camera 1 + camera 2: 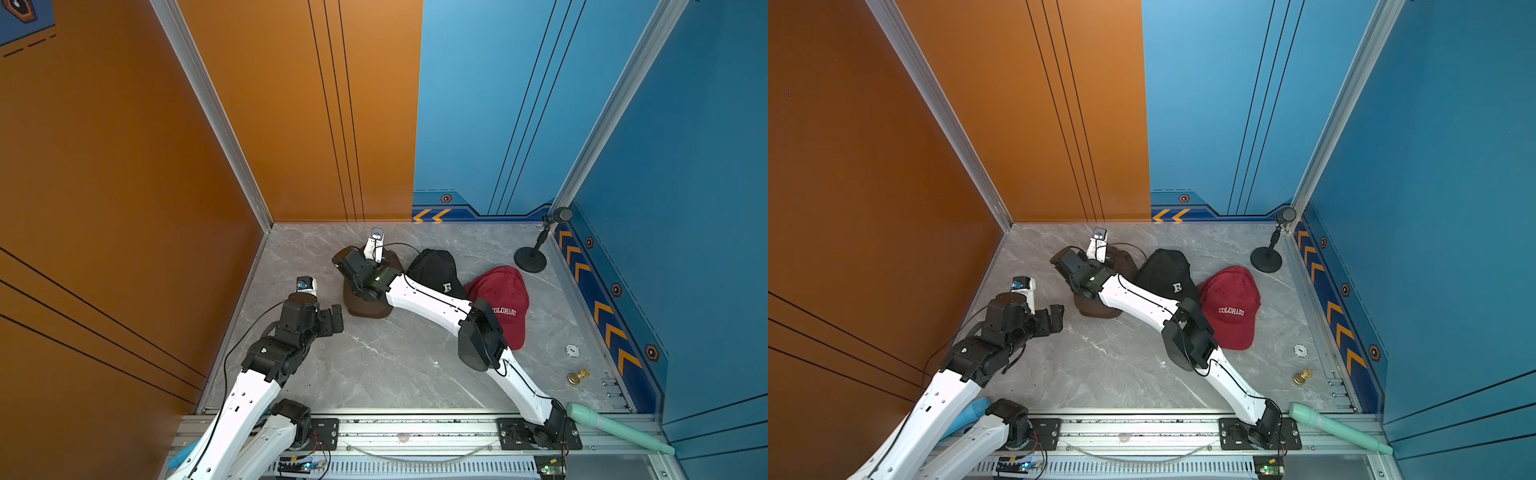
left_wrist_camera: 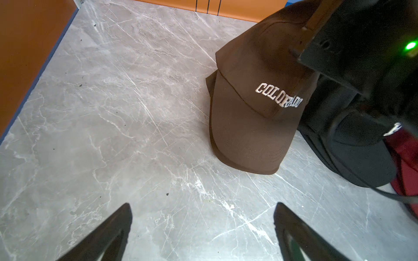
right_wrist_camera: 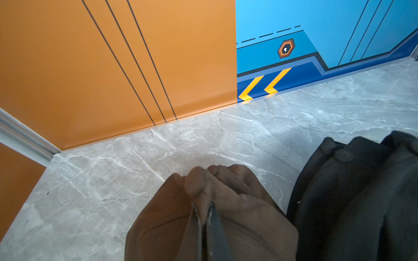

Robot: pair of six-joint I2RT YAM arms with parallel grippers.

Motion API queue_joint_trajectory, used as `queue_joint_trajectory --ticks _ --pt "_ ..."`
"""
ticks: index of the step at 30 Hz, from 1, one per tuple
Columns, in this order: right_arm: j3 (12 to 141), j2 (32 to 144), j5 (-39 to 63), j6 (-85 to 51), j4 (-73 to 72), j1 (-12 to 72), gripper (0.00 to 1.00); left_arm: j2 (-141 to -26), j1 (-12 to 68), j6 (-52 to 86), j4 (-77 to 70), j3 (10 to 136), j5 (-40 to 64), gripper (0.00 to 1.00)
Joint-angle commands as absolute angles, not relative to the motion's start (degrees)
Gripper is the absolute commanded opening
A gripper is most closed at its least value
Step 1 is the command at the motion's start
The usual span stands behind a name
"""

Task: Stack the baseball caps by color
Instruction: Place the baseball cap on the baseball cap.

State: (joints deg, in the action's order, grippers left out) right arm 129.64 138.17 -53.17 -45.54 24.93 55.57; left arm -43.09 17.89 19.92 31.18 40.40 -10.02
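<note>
A pile of dark brown baseball caps [image 1: 368, 305] [image 1: 1096, 307] lies at the back of the marble floor, the uppermost lettered "COLORADO" [image 2: 253, 126]. To its right sit the black caps [image 1: 436, 270] [image 2: 362, 162] with a white "R", then the red caps [image 1: 505, 303] [image 1: 1231, 307] [image 2: 404, 153]. My right gripper [image 3: 207, 210] [image 1: 348, 266] is shut, pinching a fold of brown cap fabric [image 3: 248, 226] at the crown, with a black cap [image 3: 362, 203] beside it. My left gripper [image 2: 203, 206] [image 1: 334, 320] hangs open over bare floor, just left of the brown brims and apart from them.
A black microphone stand [image 1: 530, 259] stands in the back right corner. A white disc [image 1: 572, 351] and a brass knob [image 1: 577, 376] lie near the right wall. A teal cylinder [image 1: 615, 428] rests on the front rail. Orange and blue walls enclose the floor.
</note>
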Motion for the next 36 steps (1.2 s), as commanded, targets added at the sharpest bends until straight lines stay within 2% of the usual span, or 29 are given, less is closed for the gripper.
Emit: queue_joint_trajectory --ticks 1,5,7,10,18,22,27,30,36 --pt "129.02 138.49 -51.79 -46.79 24.79 54.25 0.0 -43.38 17.31 20.22 29.99 39.81 -7.83 0.98" --pt "129.02 139.09 -50.6 -46.76 25.22 53.31 0.02 -43.76 16.97 20.3 29.63 39.66 -7.09 0.98" --pt "129.19 139.45 -49.12 -46.57 25.22 52.75 0.18 -44.06 16.59 20.43 29.19 39.47 -6.4 0.98" --pt "129.37 139.89 -46.85 -46.6 25.22 51.91 0.36 -44.65 16.22 20.65 28.65 39.46 -5.39 0.98" --pt "130.87 140.67 -43.2 -46.09 25.76 50.81 0.43 -45.16 15.74 20.83 28.12 39.46 -4.05 0.98" --pt "130.95 139.86 -41.57 -44.31 25.02 50.67 0.51 -45.05 15.73 21.0 28.12 39.12 -3.78 0.98" --pt "130.7 136.96 -36.55 -37.57 23.91 49.98 0.8 -45.34 15.67 21.01 27.93 39.06 -3.52 0.98" --pt "128.79 133.32 -32.18 -31.71 22.54 49.45 1.0 -46.07 15.67 20.75 27.77 39.2 -3.65 0.98" --pt "108.29 115.94 -17.64 -22.66 8.23 46.12 1.0 -48.17 15.99 19.91 26.57 40.1 -4.02 0.98"
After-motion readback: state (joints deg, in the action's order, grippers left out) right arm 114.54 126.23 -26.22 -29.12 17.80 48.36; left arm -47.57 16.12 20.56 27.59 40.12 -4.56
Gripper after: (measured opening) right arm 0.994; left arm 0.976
